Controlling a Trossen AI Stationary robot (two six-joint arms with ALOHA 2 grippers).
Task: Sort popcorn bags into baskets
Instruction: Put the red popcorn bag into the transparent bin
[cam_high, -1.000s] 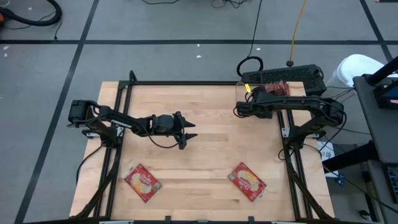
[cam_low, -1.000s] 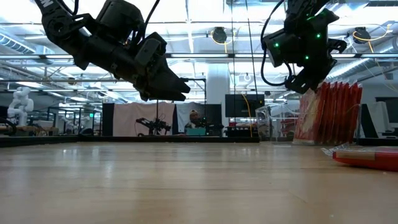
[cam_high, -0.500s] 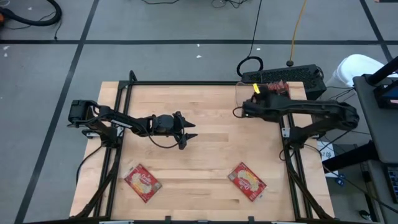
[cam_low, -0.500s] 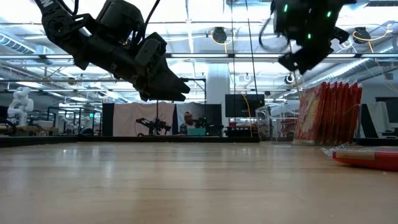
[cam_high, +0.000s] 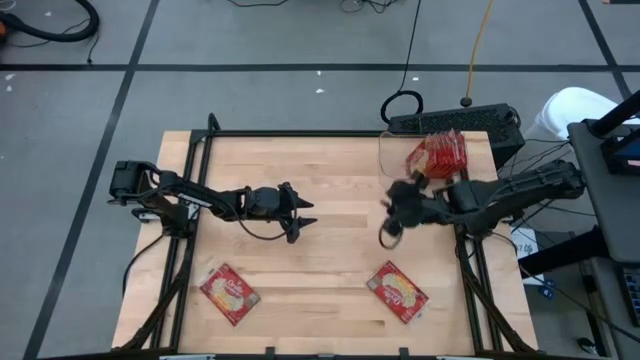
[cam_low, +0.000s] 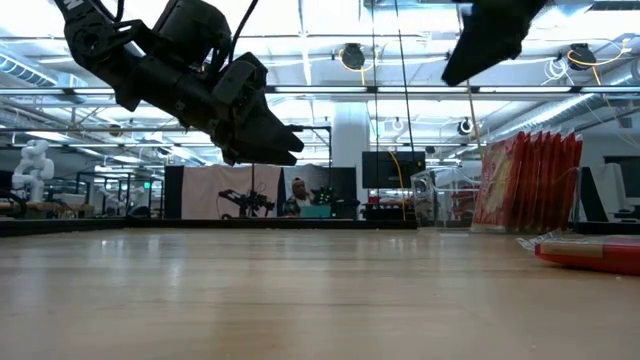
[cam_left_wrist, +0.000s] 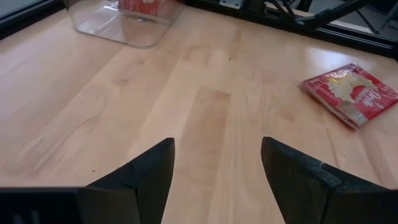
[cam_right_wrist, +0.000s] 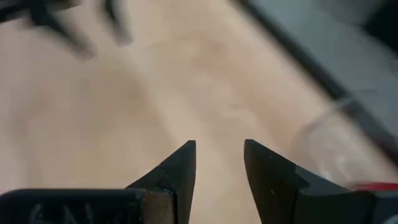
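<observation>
Two red popcorn bags lie flat on the table near its front edge, one at the left (cam_high: 229, 293) and one at the right (cam_high: 397, 291) (cam_left_wrist: 351, 93). Several more popcorn bags (cam_high: 437, 153) (cam_low: 530, 180) stand on edge in the clear basket (cam_high: 395, 150) (cam_left_wrist: 118, 25) at the far right. My left gripper (cam_high: 303, 218) (cam_left_wrist: 217, 162) hovers open above the table's middle, with nothing in it. My right gripper (cam_high: 392, 205) (cam_right_wrist: 221, 162) is open and holds nothing; it hangs high over the table on the near side of the basket.
A black power strip (cam_high: 455, 122) and cables lie just behind the table's far right corner. Bare wood spreads between the two grippers and the two lying bags. The low view shows the right-hand bag (cam_low: 590, 250) at the table's edge.
My right gripper has drawn away from the basket, swinging toward the table's near edge and middle while rising and tipping up from pointing steeply down. The bags in the basket stay standing. My left arm has kept still.
</observation>
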